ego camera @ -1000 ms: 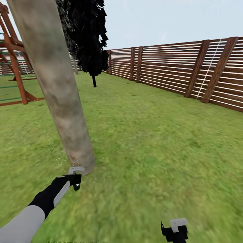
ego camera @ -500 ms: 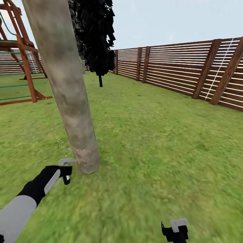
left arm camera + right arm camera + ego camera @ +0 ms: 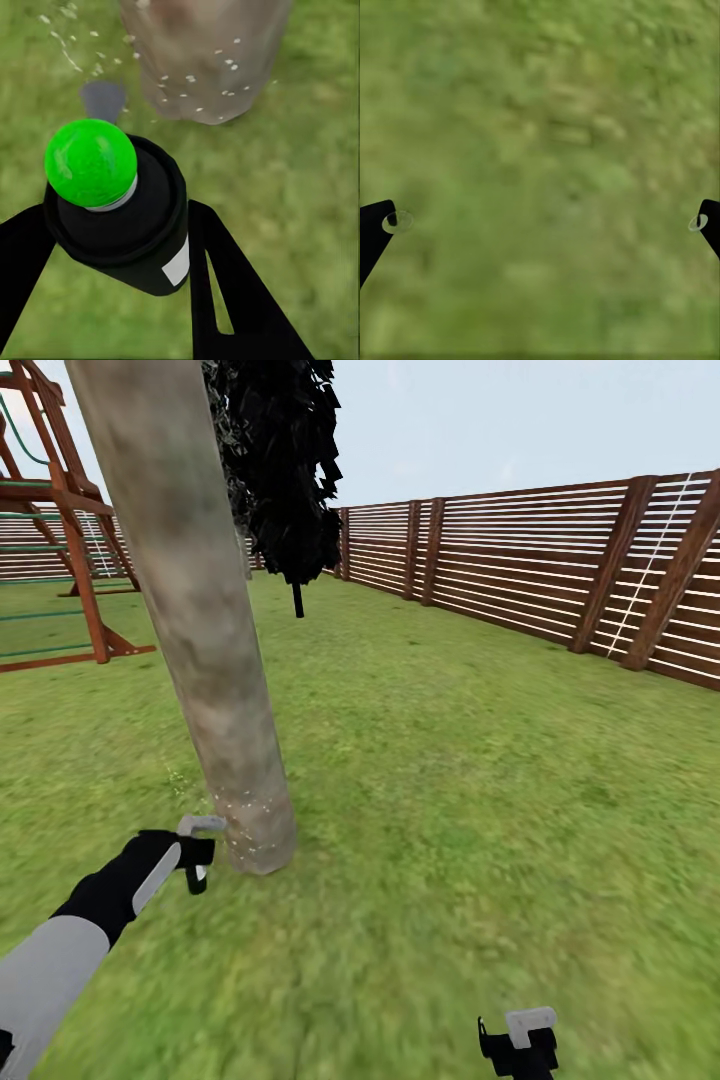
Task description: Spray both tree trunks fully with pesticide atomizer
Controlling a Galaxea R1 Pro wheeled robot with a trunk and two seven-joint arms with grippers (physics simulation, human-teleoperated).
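Left gripper [image 3: 120, 255] clamped around the spray can [image 3: 124, 217], black body with a bright green round cap, one black finger on each side of it. Pointed at the foot of the tree trunk [image 3: 205, 630], held low and just beside it, not touching. White specks [image 3: 245, 825] dotted over the lowest part of the bark, plus a few drifting over the grass [image 3: 450, 780] just off to the side; same specks [image 3: 191, 79] visible up close on the trunk base [image 3: 206, 52] from the left wrist camera. Higher up the trunk looks plain mottled grey-brown, no specks to make out there.

Right gripper [image 3: 520, 1045] down at the bottom edge of the head view, well apart from the tree. Fingers [image 3: 373, 229] spread wide, nothing between them but blurry lawn.

Behind the trunk: a dark, almost black conifer [image 3: 285, 470], a reddish wooden play frame [image 3: 70, 550] off to the left, and a brown slat fence [image 3: 540, 570] running along the right side.
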